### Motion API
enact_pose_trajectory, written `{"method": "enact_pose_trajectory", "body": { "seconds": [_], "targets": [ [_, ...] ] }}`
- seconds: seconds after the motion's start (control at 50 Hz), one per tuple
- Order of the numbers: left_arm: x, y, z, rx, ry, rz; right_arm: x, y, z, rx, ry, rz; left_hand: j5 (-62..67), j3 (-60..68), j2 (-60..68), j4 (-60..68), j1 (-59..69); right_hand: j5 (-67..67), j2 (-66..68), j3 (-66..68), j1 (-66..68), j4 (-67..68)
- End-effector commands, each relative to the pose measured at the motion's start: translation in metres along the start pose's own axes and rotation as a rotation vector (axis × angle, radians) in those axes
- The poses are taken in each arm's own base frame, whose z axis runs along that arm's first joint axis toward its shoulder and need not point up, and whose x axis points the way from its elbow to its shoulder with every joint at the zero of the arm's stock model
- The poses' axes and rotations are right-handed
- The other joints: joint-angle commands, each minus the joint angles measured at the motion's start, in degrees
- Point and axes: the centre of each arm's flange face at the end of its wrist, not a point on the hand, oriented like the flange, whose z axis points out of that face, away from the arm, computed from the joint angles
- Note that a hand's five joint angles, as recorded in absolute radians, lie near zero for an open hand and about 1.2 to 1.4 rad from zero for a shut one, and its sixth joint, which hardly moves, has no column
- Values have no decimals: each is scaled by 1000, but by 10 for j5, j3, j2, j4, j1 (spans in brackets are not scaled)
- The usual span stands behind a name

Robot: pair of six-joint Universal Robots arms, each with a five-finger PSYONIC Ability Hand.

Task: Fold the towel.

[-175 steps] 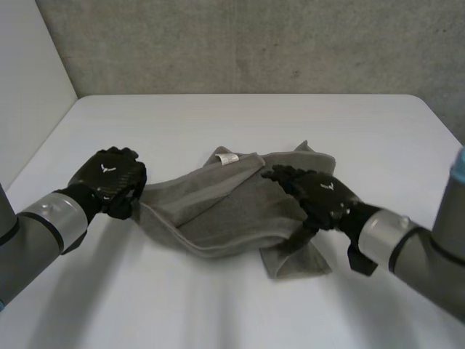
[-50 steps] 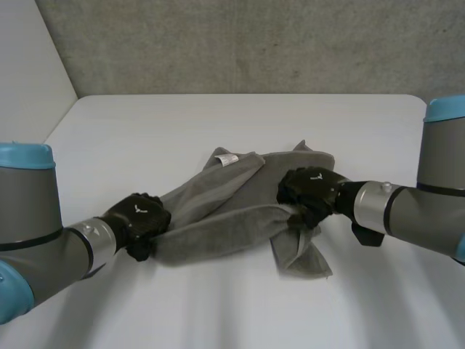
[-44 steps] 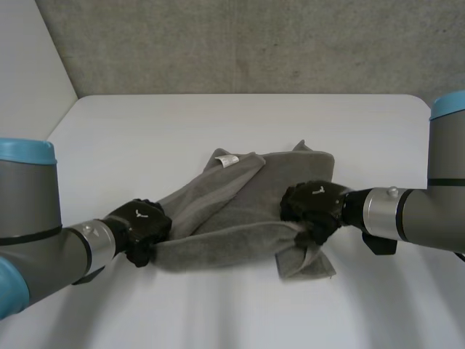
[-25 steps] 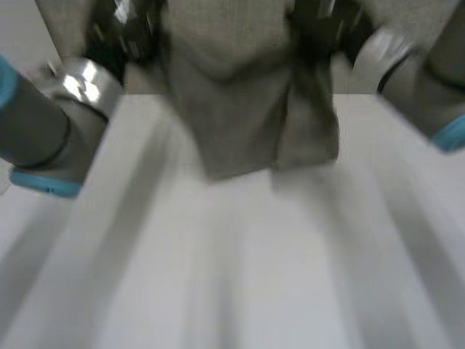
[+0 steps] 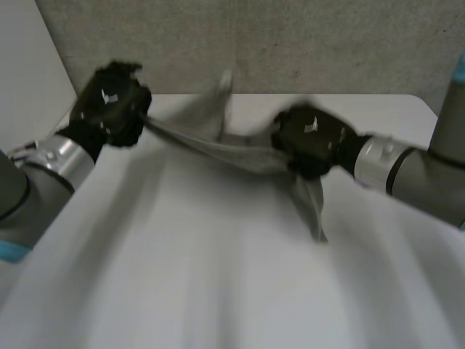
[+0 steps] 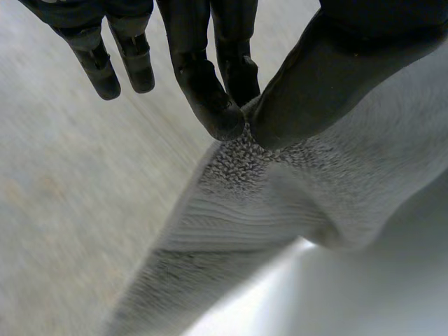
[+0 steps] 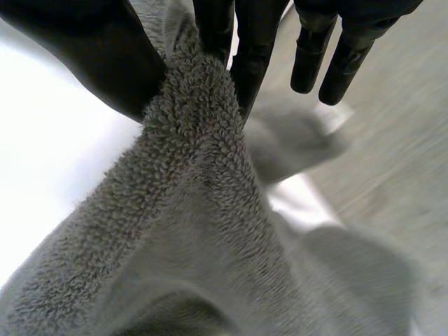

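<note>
The grey towel (image 5: 218, 142) hangs stretched in the air above the white table (image 5: 218, 276) between my two hands. My left hand (image 5: 110, 107) pinches one end of it at the left; in the left wrist view the towel (image 6: 280, 210) is squeezed between my thumb and fingers (image 6: 210, 91). My right hand (image 5: 309, 139) is shut on the other end, and a loose flap of towel dangles below it toward the table. In the right wrist view the towel (image 7: 189, 231) runs out from between my thumb and fingers (image 7: 252, 49).
A grey concrete wall (image 5: 290, 43) rises behind the table's far edge. A pale wall panel (image 5: 29, 80) stands at the far left.
Both hands, holding the towel's ends, lifted it off the table, swung it up high, and now hold it stretched lower, over the far part of the table.
</note>
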Motion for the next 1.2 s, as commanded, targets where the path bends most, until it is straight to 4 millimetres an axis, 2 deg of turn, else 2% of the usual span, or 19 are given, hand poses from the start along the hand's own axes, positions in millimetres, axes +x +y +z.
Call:
{"method": "enact_pose_trajectory", "body": {
  "seconds": [0.02,0.08,0.18,0.24,0.34,0.48,0.5,0.52,0.54,0.56,0.58,0.6,0.62,0.74,0.78,0.86,0.9,1.06,1.2],
  "targets": [
    [28,43,-28,-181,98,44,-34,48,0,-135,-98,47,30,-24,26,-29,51,39,47,-19,63,-33],
    [48,61,-40,-281,173,30,-43,57,0,-162,-121,71,30,-24,26,-29,51,39,47,-19,63,-33],
    [50,59,-44,-315,193,16,-40,54,-2,-160,-111,71,30,-24,26,-29,51,39,47,-19,63,-33],
    [46,51,-44,-308,187,21,-38,49,-4,-150,-99,72,30,-24,26,-29,51,39,47,-19,63,-33],
    [40,30,-46,-278,173,27,-30,26,-11,-101,-57,85,30,-24,26,-29,51,39,47,-19,63,-33],
    [49,17,-52,-265,198,26,-19,20,-5,-89,-8,57,30,-24,26,-29,51,39,47,-19,63,-33],
    [54,18,-53,-273,215,18,-15,23,-1,-101,14,53,30,-24,26,-29,51,-185,-177,-19,-161,-33],
    [54,18,-53,-273,215,18,-15,23,-1,-101,14,53,30,-24,26,-29,51,-187,-179,-19,-163,-33],
    [58,18,-55,-284,227,5,-11,32,6,-129,37,62,-136,-24,-140,-29,-115,-417,-409,-19,-393,-33],
    [62,20,-57,-301,242,-12,-7,40,12,-161,67,66,-360,-24,-364,-29,-338,-592,-585,-19,-568,-33],
    [62,20,-57,-301,242,-12,-7,40,12,-161,68,66,-362,-24,-366,-29,-340,-594,-586,-19,-570,-33],
    [66,22,-59,-323,256,-28,-7,46,17,-188,90,69,-400,-24,-404,-29,-379,-661,-735,-19,-718,-33],
    [70,25,-62,-351,272,-46,-10,47,19,-207,105,72,-426,-24,-429,-29,-404,-661,-753,-19,-736,-33],
    [75,33,-67,-406,301,-73,-20,51,16,-223,147,194,-459,-24,-463,-29,-438,-661,-753,-19,-737,-33],
    [74,36,-69,-421,298,-80,-16,46,6,-178,201,365,-459,-24,-463,-29,-438,-661,-753,-19,-737,-33],
    [72,37,-68,-426,292,-81,-21,44,-8,-152,220,504,-458,-24,-462,-29,-436,-661,-753,-19,-737,-33],
    [69,38,-68,-430,285,-83,-31,43,-19,-141,218,570,-456,-24,-460,-29,-435,-661,-753,-19,-737,-33],
    [66,41,-70,-438,276,-87,-53,47,-43,-145,214,602,-456,-24,-460,-29,-435,-661,-753,-19,-737,-33],
    [65,47,-68,-442,270,-88,-60,47,-54,-117,236,665,-458,-24,-462,-29,-436,-661,-753,-19,-737,-33]
  ]
}}
